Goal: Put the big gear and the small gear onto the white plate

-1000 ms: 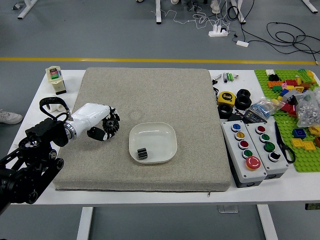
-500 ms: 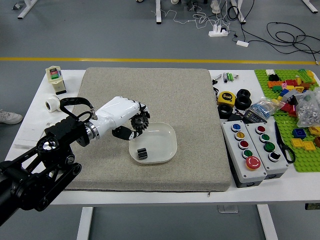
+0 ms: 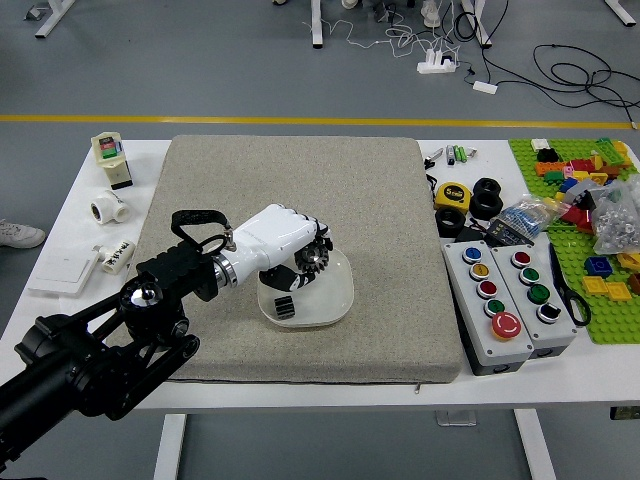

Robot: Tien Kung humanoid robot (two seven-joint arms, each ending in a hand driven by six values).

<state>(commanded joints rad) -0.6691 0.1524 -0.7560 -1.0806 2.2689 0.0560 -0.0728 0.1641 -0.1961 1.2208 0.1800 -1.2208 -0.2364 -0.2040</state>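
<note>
My left hand reaches in from the left and is over the upper part of the white plate. Its fingers are curled around the big gear, a dark toothed disc at the fingertips. The small gear, black and ridged, lies inside the plate near its lower left rim. Part of the plate is covered by the hand. Whether the big gear touches the plate cannot be told.
A grey mat lies under the plate. To its right are button boxes, a tape measure and black rings. Scissors and green baseplates with bricks lie farther right. White rolls and a white box are at the left.
My left hand has carried the big gear to the right, from the mat beside the plate to over the plate. The small gear has stayed where it was.
</note>
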